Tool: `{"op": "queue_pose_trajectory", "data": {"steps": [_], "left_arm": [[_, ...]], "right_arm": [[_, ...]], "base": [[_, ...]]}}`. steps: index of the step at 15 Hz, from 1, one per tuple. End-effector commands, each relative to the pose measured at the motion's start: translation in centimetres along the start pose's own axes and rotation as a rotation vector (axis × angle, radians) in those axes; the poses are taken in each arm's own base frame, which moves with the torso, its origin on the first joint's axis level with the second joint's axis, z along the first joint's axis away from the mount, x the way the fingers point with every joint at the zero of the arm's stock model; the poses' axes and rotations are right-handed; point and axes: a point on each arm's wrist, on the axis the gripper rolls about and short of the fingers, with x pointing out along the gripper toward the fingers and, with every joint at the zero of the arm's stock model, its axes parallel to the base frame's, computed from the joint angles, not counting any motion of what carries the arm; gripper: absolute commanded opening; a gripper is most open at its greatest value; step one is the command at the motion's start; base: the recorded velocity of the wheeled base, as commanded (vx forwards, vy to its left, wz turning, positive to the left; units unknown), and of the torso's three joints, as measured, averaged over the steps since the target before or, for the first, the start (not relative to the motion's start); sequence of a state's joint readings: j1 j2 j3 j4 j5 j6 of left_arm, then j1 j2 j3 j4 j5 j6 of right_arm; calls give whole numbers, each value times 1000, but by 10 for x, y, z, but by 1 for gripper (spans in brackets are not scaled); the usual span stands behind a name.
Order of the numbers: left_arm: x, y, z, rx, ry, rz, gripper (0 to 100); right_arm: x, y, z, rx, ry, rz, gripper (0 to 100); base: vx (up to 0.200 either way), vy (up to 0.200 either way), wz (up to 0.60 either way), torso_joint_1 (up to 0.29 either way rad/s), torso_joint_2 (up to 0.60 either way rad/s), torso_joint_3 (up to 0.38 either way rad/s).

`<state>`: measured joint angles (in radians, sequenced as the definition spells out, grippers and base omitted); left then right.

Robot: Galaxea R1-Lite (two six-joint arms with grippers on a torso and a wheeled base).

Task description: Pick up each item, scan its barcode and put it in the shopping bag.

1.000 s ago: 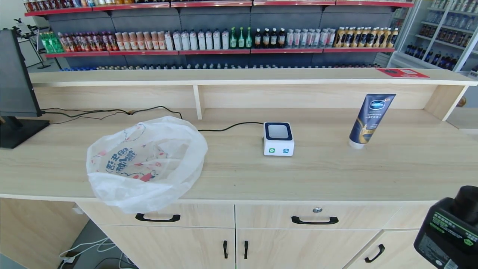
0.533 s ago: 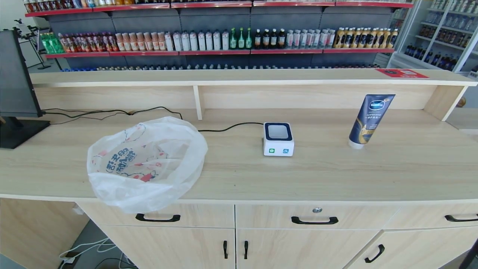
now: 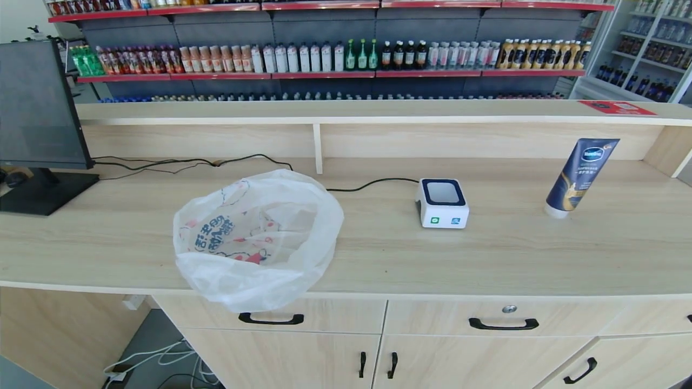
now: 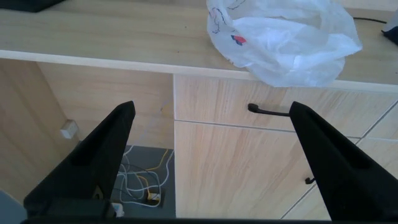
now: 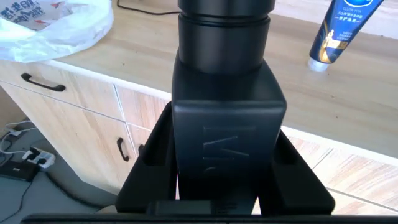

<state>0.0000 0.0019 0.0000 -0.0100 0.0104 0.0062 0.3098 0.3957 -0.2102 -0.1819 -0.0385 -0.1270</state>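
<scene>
Left gripper (image 4: 211, 109) with jaws spread and empty, right gripper (image 5: 221, 155) pinching a black bottle (image 5: 224, 93), both before the wooden counter (image 3: 486, 254), shopping bag (image 3: 258, 237) left of the barcode scanner (image 3: 442, 203), lotion tube (image 3: 578, 175) upright to the scanner's right, drink shelves (image 3: 324, 56) behind.

Wide bare bench (image 3: 378, 254) lies between the shopping bag (image 3: 258, 237), which overhangs the front edge, and the scanner (image 3: 442, 203), and again between scanner and upright tube (image 3: 579, 175). Behind, 1 cable (image 3: 373, 185) trails; a raised shelf (image 3: 378, 111) with 1 divider (image 3: 318, 148) caps the back.
</scene>
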Motion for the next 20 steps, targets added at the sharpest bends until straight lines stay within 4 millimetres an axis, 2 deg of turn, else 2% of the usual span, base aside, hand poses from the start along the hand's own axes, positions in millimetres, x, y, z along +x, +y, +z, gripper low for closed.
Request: {"op": "queue_pose_trajectory", "data": {"steps": [1, 3, 7, 9, 12, 13, 14, 16, 20], "left_arm": [[0, 0, 0, 0, -1, 0, 100], [0, 0, 0, 0, 0, 0, 100], [0, 0, 0, -2, -3, 0, 100], [0, 0, 0, 0, -3, 0, 100], [0, 0, 0, 0, -3, 0, 100], [0, 0, 0, 1, -3, -1, 100], [0, 0, 0, 1, -3, 0, 100], [0, 0, 0, 1, -3, -1, 100], [0, 0, 0, 0, -3, 0, 100]], "right_arm": [[-3, 0, -2, 0, -13, 0, 0], [-7, 0, -2, 1, -35, -6, 0], [-7, -1, 9, -13, -63, -5, 0], [2, -4, 32, -15, -68, -1, 0], [31, -7, 70, -4, -48, 31, 0], [39, -7, 74, 14, -28, 34, 0], [61, -6, 74, 56, 34, 45, 0], [80, -5, 72, 27, 62, 49, 0], [75, -3, 60, 22, 83, 76, 0]], "base": [[0, 200, 0, 7, 2, 2], [0, 200, 0, 2, 0, 0], [-150, 150, 0, 2, 2, 1], [0, 0, 0, 0, 0, 0], [0, 0, 0, 0, 0, 0], [0, 0, 0, 0, 0, 0], [0, 0, 0, 0, 0, 0], [0, 0, 0, 0, 0, 0], [0, 0, 0, 0, 0, 0]]}}
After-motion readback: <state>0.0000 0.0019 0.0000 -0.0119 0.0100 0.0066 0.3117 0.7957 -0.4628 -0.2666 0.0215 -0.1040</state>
